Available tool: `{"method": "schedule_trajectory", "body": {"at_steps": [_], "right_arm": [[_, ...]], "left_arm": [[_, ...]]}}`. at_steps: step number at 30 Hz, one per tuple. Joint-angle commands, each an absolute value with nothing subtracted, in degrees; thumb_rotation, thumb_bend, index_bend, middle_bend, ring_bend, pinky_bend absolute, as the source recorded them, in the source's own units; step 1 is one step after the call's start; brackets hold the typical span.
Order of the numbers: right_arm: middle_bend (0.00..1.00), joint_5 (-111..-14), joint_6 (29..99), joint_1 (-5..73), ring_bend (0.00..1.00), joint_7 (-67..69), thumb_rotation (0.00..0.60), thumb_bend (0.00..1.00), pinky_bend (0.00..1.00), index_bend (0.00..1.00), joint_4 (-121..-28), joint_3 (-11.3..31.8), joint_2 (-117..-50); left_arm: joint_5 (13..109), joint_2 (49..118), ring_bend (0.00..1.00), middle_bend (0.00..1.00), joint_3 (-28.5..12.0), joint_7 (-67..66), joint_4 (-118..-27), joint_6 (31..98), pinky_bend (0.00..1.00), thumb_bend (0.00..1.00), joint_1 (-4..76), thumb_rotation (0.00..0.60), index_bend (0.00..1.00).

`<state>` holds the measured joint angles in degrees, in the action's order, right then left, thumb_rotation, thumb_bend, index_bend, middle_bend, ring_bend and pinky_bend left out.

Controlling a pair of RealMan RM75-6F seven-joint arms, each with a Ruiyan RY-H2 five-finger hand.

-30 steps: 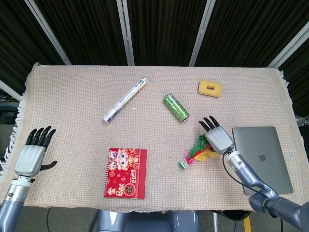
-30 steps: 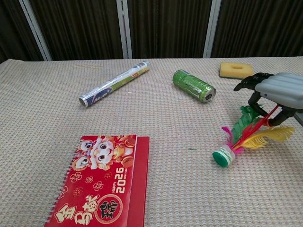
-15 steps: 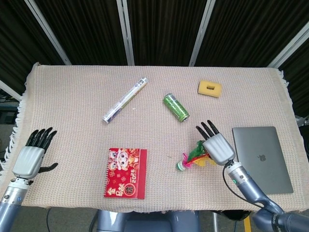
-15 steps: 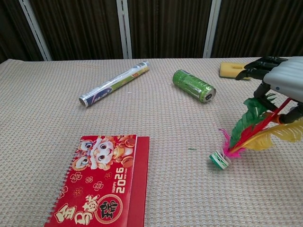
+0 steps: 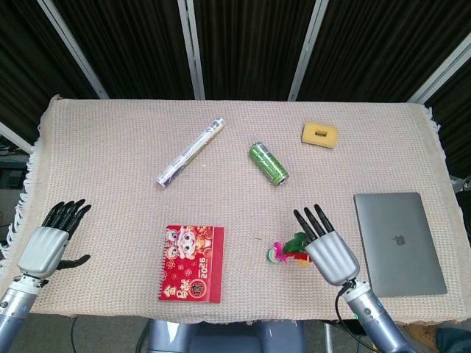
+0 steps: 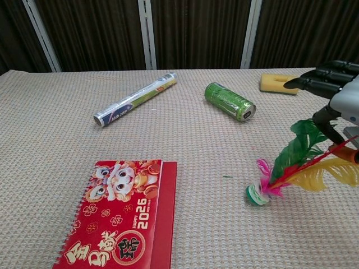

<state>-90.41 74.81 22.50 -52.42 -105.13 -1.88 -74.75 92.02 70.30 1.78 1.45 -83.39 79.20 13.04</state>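
Feathery shuttlecock (image 6: 286, 176) is pinched by its feathers in the right hand (image 5: 329, 250), base hanging just above the woven cloth (image 5: 110, 140), between the red calendar (image 5: 191, 262) and laptop (image 5: 401, 241). Green can (image 5: 268, 163) sits further back. Left hand (image 5: 50, 241) hovers at the table's left edge, fingers spread, holding nothing.

Feather shuttlecock (image 6: 291, 168) with green, red, yellow and pink plumes, tilted, green-white base low at eight o'clock.
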Motion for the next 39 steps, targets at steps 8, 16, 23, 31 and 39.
{"method": "schedule_trajectory", "body": {"at_steps": [8,16,23,31,39], "right_arm": [[0.0,-94.3,75.7,20.1,0.0,-60.3,0.6,0.24,0.0,0.33,-112.3,-3.6,-75.5],[0.0,-94.4,74.0,19.6,0.0,-67.3,0.6,0.23,0.0,0.31,-116.1,-3.0,-77.7],[0.0,-96.1,75.0,18.0,0.0,-72.1,0.6,0.23,0.0,0.29,-120.6,-3.2,-76.5],[0.0,-96.7,78.3,15.9,0.0,-72.2,0.6,0.16,0.0,0.14,-124.1,-1.3,-72.8],[0.0,-88.0,79.1,18.3,0.0,-48.1,0.6,0.11,0.0,0.06,-113.8,8.2,-64.9]], "left_arm": [[94.0,68.8,0.0,0.0,2.5,4.4,-84.1,81.0,0.0,0.01,12.6,0.6,0.0],[94.8,67.9,0.0,0.0,2.7,7.3,-83.5,81.9,0.0,0.01,12.5,0.6,0.0],[94.6,67.7,0.0,0.0,2.5,8.9,-82.9,81.7,0.0,0.01,12.6,0.6,0.0],[95.6,67.5,0.0,0.0,2.9,9.2,-82.9,82.6,0.0,0.01,12.4,0.6,0.0],[95.6,68.0,0.0,0.0,2.8,7.7,-82.8,83.3,0.0,0.01,11.9,0.6,0.0]]}}
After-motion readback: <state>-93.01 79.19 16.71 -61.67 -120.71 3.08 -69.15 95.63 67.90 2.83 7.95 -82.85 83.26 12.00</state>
